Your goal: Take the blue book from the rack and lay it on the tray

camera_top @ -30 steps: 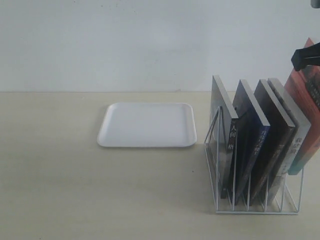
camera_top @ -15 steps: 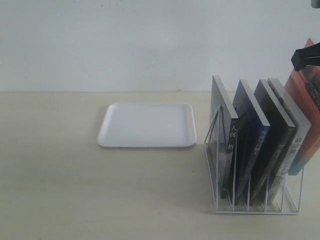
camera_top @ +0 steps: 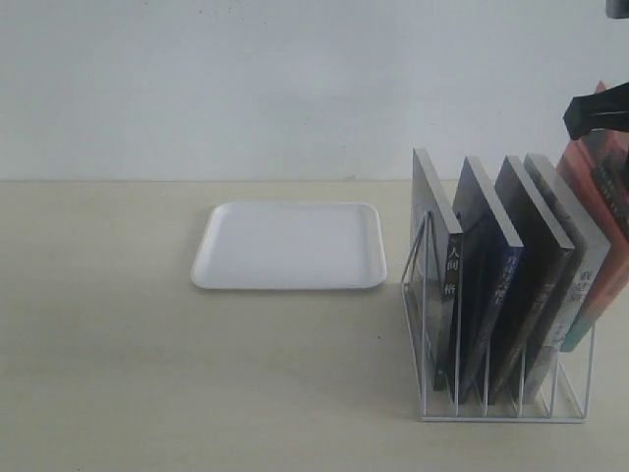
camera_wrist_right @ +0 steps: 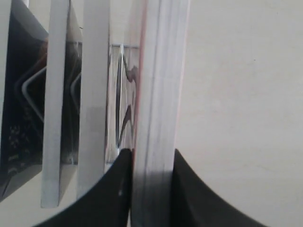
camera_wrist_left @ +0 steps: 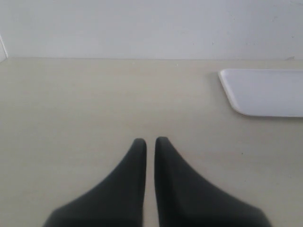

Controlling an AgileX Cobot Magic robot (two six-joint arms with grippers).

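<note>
The tray (camera_top: 206,275) lies flat on the table (camera_top: 118,374), left of the rack (camera_top: 424,374) and farther back. Five books (camera_top: 491,265) stand side by side in the rack's slots, tops leaning right; the rightmost book (camera_top: 601,216) sits highest.

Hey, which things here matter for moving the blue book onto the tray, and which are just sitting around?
For the job: blue book, rack, tray.
Just there: grey-black book, dark book, grey book, red-orange book (clamped by the right end effector), table.
</note>
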